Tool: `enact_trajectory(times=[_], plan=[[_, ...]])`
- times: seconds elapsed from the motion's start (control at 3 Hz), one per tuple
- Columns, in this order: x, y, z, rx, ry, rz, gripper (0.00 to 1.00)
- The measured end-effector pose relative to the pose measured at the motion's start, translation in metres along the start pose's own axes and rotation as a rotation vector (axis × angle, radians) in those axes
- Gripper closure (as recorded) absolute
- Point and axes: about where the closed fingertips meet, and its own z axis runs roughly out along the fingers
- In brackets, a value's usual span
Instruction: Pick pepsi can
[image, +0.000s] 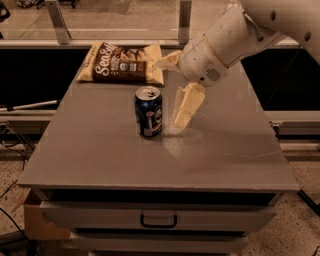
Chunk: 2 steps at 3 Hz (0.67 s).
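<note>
Operator: Position of pepsi can (148, 111)?
Technician: Upright, mid-worktop (100, 150), in front of the chip bag (121, 62).
Operator: Tool (171, 92) state?
Technician: Fingers spread apart, nothing gripped. Lower finger (187, 102) points down just beside the can.

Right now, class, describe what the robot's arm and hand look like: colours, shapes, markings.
The arm is smooth, white and rounded, with a small grille at the wrist. The hand, just beside the pepsi can, has two pale yellow, blocky fingers. No cables show.
</note>
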Motion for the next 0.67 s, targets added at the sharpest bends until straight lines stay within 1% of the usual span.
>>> enact_trajectory(times=[0.33, 0.67], plan=[[-0.004, -0.003, 0.02, -0.039, -0.03, -0.012, 0.0], [-0.004, -0.003, 0.034, -0.069, -0.044, -0.025, 0.0]])
